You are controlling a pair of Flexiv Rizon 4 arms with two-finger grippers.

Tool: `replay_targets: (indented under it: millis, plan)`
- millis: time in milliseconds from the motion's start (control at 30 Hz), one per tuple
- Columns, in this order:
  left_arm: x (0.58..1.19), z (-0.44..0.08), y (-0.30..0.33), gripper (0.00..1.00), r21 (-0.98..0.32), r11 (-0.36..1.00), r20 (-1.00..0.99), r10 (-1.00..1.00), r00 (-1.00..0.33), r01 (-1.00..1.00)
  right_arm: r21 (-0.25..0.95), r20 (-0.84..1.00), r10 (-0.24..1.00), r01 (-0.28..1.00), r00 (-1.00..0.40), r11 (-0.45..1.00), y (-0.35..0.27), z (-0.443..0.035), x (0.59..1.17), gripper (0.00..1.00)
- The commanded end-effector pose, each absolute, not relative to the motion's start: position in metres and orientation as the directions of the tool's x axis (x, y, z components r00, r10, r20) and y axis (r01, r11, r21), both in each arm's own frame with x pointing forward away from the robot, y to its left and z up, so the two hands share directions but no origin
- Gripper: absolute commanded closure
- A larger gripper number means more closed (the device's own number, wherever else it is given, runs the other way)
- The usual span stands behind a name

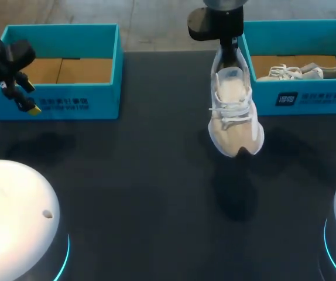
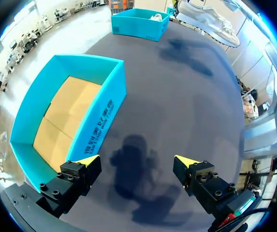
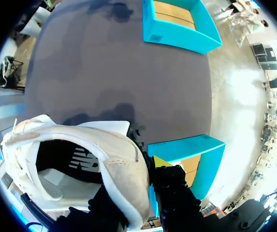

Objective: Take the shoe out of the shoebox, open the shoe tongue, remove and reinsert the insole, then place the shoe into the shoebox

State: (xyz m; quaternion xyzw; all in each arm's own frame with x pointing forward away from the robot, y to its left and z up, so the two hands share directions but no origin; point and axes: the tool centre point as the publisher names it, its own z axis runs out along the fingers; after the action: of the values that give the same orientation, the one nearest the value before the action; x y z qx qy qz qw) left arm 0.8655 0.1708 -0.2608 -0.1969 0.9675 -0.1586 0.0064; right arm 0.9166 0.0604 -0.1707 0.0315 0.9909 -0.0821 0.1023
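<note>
White shoe [image 1: 233, 111] hangs lengthwise from our right gripper [image 1: 231, 57], heel pinched between its fingers [image 3: 161, 163], toe pointing away; left gripper [image 2: 137, 166] spread wide.

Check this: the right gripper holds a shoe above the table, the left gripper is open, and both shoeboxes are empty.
Only the left shoebox is empty: the head view shows a second shoe lying in the right shoebox. The right gripper does hold a shoe above the table, and the left gripper is open.

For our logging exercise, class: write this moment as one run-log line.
right gripper: shut on shoe, held above table | left gripper: open, by empty left box | second shoe: in right box
</note>
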Motion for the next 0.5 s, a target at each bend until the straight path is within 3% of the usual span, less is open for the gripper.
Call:
replay_targets:
  millis: [33,267,500]
  plan:
    - [0.868,-0.257,0.167,0.00,-0.287,0.836,0.088,-0.464,-0.881,-0.468,-0.158,-0.203,0.048,0.081,-0.978,0.984,0.060,-0.170,0.918,1.00]
    - [0.878,-0.256,0.168,0.00,-0.106,0.657,0.113,-0.738,-0.666,-0.746,-0.197,-0.197,0.087,0.126,-0.977,0.972,0.032,-0.159,0.946,1.00]
    - [0.883,-0.257,0.183,0.00,-0.066,0.493,0.061,-0.866,-0.496,-0.868,-0.225,-0.216,0.090,0.139,-0.972,0.964,0.004,-0.143,0.977,1.00]
